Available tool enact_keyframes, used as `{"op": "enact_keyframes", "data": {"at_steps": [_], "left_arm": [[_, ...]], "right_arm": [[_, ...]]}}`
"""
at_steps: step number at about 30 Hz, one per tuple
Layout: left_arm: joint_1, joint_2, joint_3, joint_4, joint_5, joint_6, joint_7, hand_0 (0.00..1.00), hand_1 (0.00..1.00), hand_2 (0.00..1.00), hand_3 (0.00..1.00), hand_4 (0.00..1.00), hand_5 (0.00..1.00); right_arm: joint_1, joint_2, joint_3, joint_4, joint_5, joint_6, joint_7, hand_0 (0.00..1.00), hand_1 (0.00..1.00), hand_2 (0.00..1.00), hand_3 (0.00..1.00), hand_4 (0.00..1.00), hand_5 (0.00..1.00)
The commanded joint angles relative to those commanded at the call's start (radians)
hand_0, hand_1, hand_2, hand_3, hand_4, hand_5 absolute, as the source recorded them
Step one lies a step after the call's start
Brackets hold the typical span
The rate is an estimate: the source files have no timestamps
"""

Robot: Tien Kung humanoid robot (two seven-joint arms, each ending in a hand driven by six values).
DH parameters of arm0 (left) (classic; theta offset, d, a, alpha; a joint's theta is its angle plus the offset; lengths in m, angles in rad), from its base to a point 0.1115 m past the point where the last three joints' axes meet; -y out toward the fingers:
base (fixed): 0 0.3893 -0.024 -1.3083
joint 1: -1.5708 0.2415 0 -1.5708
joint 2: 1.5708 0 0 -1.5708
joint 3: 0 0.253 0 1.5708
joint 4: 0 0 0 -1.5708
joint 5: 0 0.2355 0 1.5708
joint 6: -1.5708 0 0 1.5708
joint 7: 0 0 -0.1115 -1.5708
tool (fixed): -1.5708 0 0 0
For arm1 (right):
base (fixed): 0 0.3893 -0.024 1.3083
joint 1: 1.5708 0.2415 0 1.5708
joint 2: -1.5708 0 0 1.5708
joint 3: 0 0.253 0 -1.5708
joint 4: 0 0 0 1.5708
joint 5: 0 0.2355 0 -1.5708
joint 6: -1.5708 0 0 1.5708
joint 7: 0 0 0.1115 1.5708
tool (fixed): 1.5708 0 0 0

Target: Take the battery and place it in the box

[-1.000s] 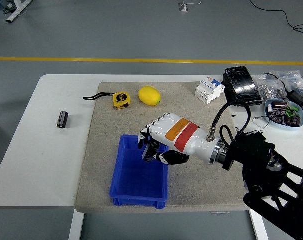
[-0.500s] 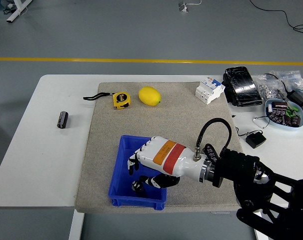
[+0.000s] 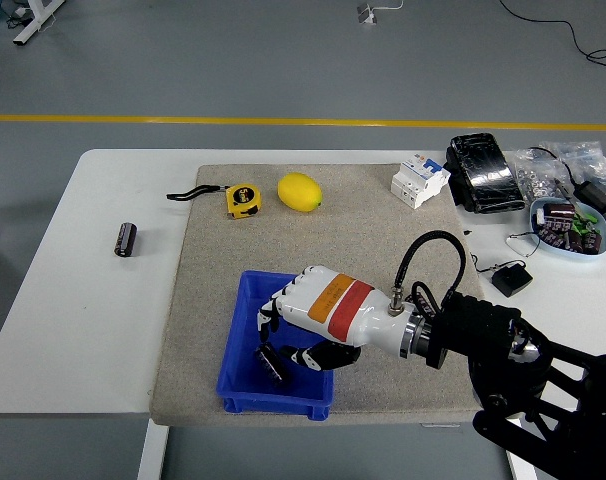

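White right hand (image 3: 308, 320) — orange-and-red bands, black fingers (image 3: 266, 322) — looping black cable (image 3: 423, 250)

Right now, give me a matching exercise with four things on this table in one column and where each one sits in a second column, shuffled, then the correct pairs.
Things:
1. lemon
2. tape measure
3. blue box
4. circuit breaker

Places:
A. far right corner of the mat
B. near edge of the mat, under the right hand
C. just left of the lemon
D. far side of the mat, near its middle

Pairs: 1-D, 2-C, 3-B, 4-A
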Motion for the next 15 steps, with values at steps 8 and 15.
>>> {"op": "enact_keyframes", "data": {"at_steps": [8, 15], "left_arm": [[0.004, 0.0, -0.004, 0.0, 0.006, -0.001, 0.003, 0.677, 0.628, 0.652, 0.646, 0.663, 0.679], [0.006, 0.0, -0.006, -0.001, 0.008, -0.002, 0.006, 0.677, 0.628, 0.654, 0.645, 0.663, 0.681]], "right_arm": [[0.01, -0.024, 0.048, -0.071, -0.021, 0.007, -0.004, 0.509, 0.593, 0.709, 0.663, 0.825, 0.189], [0.024, -0.073, 0.051, -0.157, -0.047, 0.009, 0.004, 0.573, 0.643, 0.755, 0.739, 0.864, 0.202]]}}
